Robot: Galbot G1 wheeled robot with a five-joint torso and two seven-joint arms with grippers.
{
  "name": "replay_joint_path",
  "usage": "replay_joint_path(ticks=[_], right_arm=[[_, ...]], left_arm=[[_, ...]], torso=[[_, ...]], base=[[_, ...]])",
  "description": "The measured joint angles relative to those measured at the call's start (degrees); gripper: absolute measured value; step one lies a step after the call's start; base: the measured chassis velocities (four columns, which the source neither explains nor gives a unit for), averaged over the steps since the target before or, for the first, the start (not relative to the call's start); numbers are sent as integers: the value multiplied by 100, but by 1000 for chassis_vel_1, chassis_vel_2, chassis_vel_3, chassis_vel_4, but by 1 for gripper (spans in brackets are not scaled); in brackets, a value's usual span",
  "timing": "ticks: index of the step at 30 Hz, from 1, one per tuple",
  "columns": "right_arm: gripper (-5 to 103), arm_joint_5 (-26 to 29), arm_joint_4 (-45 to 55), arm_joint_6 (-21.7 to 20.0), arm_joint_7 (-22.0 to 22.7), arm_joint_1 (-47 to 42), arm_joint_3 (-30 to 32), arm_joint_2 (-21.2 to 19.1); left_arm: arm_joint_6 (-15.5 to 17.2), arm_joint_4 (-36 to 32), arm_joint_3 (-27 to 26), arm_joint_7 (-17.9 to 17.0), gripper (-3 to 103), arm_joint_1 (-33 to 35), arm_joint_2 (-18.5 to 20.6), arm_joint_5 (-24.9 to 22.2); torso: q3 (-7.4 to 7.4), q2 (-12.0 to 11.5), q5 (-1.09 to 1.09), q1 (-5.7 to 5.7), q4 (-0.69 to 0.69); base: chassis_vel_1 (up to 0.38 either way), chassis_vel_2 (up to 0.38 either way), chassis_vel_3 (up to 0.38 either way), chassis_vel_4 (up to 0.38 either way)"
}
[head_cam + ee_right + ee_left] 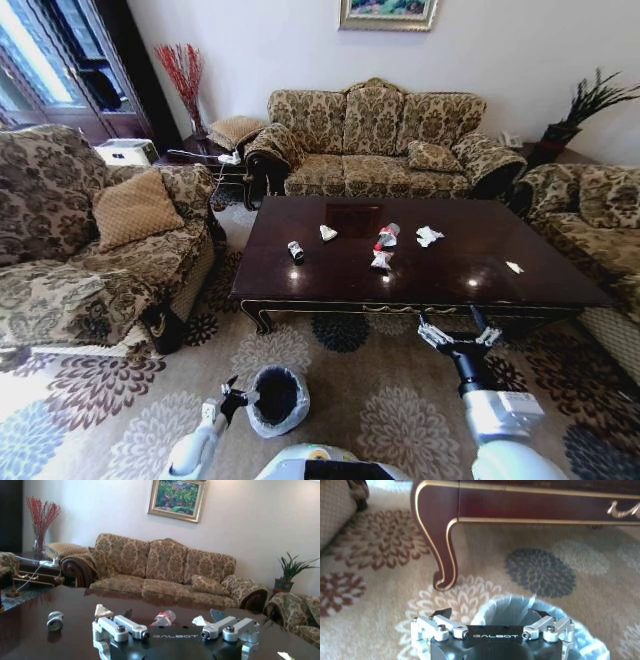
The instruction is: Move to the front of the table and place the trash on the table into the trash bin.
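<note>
Left gripper (232,398) low over the carpet (390,400), jaws spread wide and holding nothing, right beside the trash bin (277,399); the wrist view has the bin's bag-lined rim directly under and ahead of the fingertips. Bin stands on the carpet, near the front left leg of the table (560,285) but apart from it.

Right gripper (459,333) raised at the table's front edge, right of centre, fingers wide apart, empty, pointing across the top.

On the table top, trash lies scattered: dark-and-white lump (296,250) left of centre; white paper scrap (327,232) just behind it; crushed bottle with red label (382,257) in the middle, another crumpled piece (390,233) close in front; white tissue (428,236) to the right; small white scrap (514,267) nearer the right end.

Beyond the table: patterned sofa (375,140) against the wall.
</note>
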Motion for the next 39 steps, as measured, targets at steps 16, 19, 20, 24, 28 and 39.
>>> replay_joint_path(ticks=[16, 19, 20, 24, 28, 39], right_arm=[[100, -115, 9, 102, 75, -209, -31, 5], [100, -123, 10, 104, 101, -228, -23, 3], [100, -123, 10, 104, 101, -228, -23, 3], [100, -103, 12, 169, 160, -261, 77, -4], [100, -91, -14, 255, 161, -270, 163, -27], [100, -34, -48, 310, 160, -296, 290, -58]], left_arm=[[271, 1052, 334, 272, 100, -575, 62, 303], [392, 1110, 425, 286, 100, -652, 74, 352], [392, 1110, 425, 286, 100, -652, 74, 352], [594, 1147, 521, 289, 100, -775, 75, 406], [673, 1201, 550, 302, 100, -881, 74, 415], [1007, 1299, 702, 113, 79, -1025, 41, 400]], torso=[[0, 0, 1, 0, 0], [0, 0, 1, 0, 1], [0, 0, 1, 0, 1], [0, 0, 2, 0, 0], [0, 0, 2, 0, 0], [0, 0, 2, 0, 1]], base=[[0, 0, 0, 0], [0, 0, 0, 0], [0, 0, 0, 0], [0, 0, 0, 0], [0, 0, 0, 0], [0, 0, 0, 0]])
